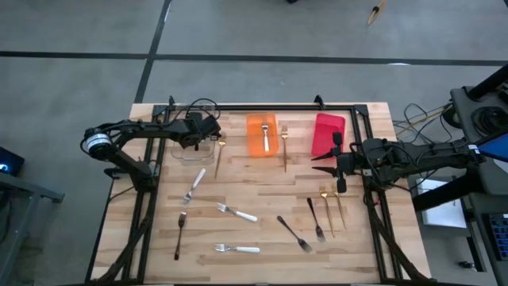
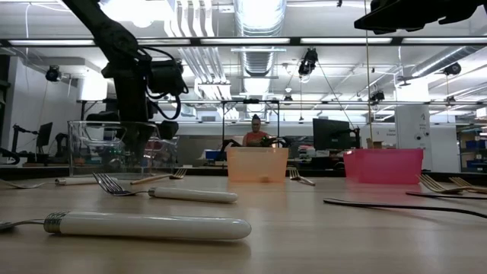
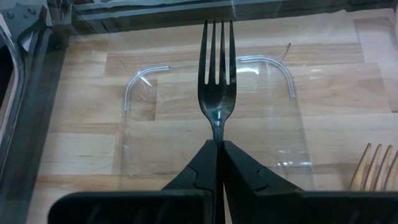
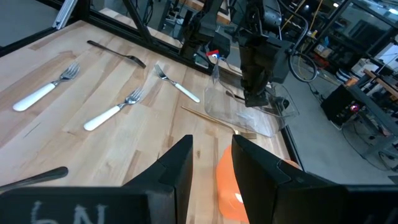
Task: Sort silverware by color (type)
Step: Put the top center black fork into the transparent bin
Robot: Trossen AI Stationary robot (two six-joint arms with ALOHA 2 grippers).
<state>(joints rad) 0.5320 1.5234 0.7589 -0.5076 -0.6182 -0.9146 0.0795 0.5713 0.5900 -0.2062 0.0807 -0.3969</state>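
White-handled fork (image 2: 148, 225) is lying nearest on the table (image 1: 262, 199). Dark fork (image 3: 216, 68) is being held by the left claw (image 3: 217, 144), clamped on its neck, tines over the clear bin (image 1: 190, 149). Right claw (image 1: 327, 158) is hanging narrowly parted, empty, beside the red bin (image 1: 328, 133). Other forks are being left scattered on the table.

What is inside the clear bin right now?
The left gripper holds a dark fork by its neck, tines over the clear bin. Bare wood shows through the bin floor; its near corners are hidden by the gripper.
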